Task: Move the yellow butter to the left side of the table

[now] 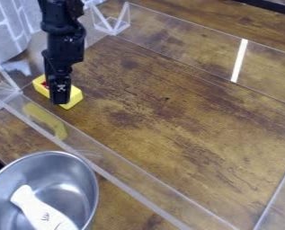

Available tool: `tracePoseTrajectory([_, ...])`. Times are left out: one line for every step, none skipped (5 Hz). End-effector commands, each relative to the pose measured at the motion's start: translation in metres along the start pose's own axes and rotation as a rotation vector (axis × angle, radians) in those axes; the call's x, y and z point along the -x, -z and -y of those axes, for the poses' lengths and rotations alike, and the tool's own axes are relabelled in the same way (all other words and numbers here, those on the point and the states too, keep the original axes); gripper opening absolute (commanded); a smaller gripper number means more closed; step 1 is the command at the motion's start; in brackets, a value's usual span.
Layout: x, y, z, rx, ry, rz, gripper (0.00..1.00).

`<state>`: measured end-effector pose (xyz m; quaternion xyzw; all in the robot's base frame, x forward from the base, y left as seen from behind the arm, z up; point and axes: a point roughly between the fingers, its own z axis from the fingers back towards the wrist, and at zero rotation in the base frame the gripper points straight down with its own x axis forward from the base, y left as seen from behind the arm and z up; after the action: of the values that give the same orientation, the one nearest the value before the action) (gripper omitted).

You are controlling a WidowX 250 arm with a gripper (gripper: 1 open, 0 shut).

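Yellow butter (70, 95) near left edge of table (169, 117), toward far left corner, just inside clear panel (91, 153); bit of red showing on top. Black gripper (57, 90) comes down from far side, fingertips over butter, hiding part of its top. Pincer shut, jaws together; fingertips perhaps touching butter, view too poor to be sure. Pale yellow reflection of butter in panel, on near side. Steel bowl (78, 211) at near left corner, white piece (39, 212) inside.
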<state>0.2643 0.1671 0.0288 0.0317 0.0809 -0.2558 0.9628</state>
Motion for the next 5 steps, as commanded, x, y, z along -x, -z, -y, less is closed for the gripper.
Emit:
tracePoseTrajectory([0.008,0.039,0.004,0.087,0.01,-0.022,1.0])
tracePoseTrajectory([0.006,0.045,0.002,0.099,0.013,-0.015,1.0])
tracePoseTrajectory([-0.003,0.046,-0.001,0.091,0.016,0.001,1.0])
tracePoseTrajectory([-0.012,0.046,-0.004,0.081,0.018,0.016,1.0])
tracePoseTrajectory([-0.018,0.049,-0.007,0.078,0.019,0.029,1.0])
